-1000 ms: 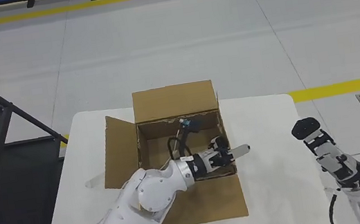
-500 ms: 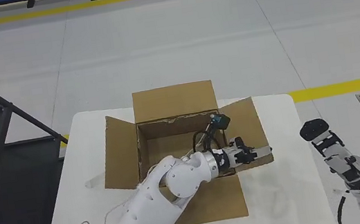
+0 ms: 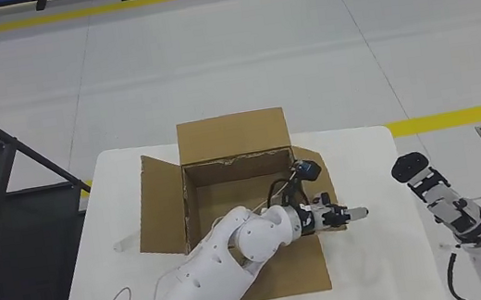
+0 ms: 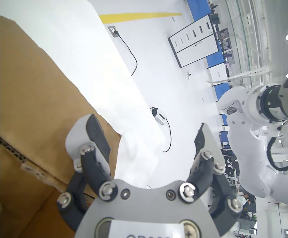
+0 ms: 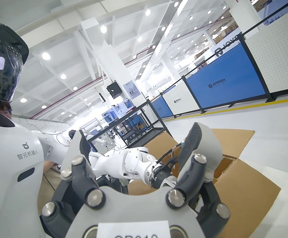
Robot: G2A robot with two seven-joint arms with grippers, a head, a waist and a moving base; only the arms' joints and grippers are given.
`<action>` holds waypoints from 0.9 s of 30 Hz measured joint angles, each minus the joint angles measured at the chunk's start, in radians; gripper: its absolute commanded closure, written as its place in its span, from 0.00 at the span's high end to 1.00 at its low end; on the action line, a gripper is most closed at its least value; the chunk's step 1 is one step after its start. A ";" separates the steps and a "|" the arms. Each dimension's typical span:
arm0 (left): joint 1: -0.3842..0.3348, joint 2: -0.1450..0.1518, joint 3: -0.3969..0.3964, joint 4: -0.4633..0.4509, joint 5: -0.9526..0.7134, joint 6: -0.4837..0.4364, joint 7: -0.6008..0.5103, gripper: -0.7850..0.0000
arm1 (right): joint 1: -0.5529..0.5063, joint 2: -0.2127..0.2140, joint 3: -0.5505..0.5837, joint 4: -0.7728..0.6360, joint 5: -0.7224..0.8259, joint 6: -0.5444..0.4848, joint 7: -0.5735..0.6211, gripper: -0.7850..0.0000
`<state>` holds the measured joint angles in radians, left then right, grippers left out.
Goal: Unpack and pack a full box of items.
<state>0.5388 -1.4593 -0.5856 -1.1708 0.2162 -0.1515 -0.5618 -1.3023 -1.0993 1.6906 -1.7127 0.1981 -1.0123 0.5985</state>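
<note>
Hanging over the outer edge of the cardboard box's [image 3: 232, 137] right flap [image 4: 45, 90], the left gripper [image 4: 148, 136] is spread wide and holds nothing. One finger [image 4: 95, 129] lies above the flap's corner, the other above the bare white table [image 3: 378, 256]. The box sits mid-table with its flaps folded outward. A strip of tabletop runs between the flap and the table's right edge. Near that edge the right gripper [image 5: 137, 144] hovers, also spread and empty, well apart from the box.
</note>
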 measured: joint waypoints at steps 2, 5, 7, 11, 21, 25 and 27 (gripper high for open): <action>0.006 0.004 -0.014 -0.006 0.011 0.002 -0.010 1.00 | 0.017 0.002 -0.012 0.015 0.006 0.000 0.009 1.00; 0.024 0.015 -0.044 -0.023 0.023 0.004 -0.030 1.00 | 0.045 0.005 -0.033 0.043 0.020 0.000 0.022 1.00; 0.039 0.024 -0.066 -0.042 0.036 0.010 -0.045 1.00 | 0.062 0.006 -0.045 0.057 0.031 0.000 0.028 1.00; 0.075 0.041 -0.107 -0.085 0.053 0.021 -0.079 1.00 | 0.086 0.009 -0.058 0.075 0.043 0.000 0.038 1.00; 0.189 0.090 -0.250 -0.275 -0.001 0.006 -0.200 1.00 | 0.097 0.010 -0.075 0.089 0.074 0.000 0.025 1.00; 0.244 0.111 -0.316 -0.368 -0.028 -0.002 -0.248 1.00 | 0.097 0.010 -0.075 0.089 0.073 0.000 0.025 1.00; 0.276 0.122 -0.353 -0.425 -0.034 -0.008 -0.257 1.00 | 0.096 0.010 -0.075 0.086 0.072 0.003 0.021 1.00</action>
<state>0.8145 -1.3376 -0.9390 -1.5956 0.1819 -0.1596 -0.8187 -1.2067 -1.0895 1.6154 -1.6269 0.2702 -1.0089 0.6198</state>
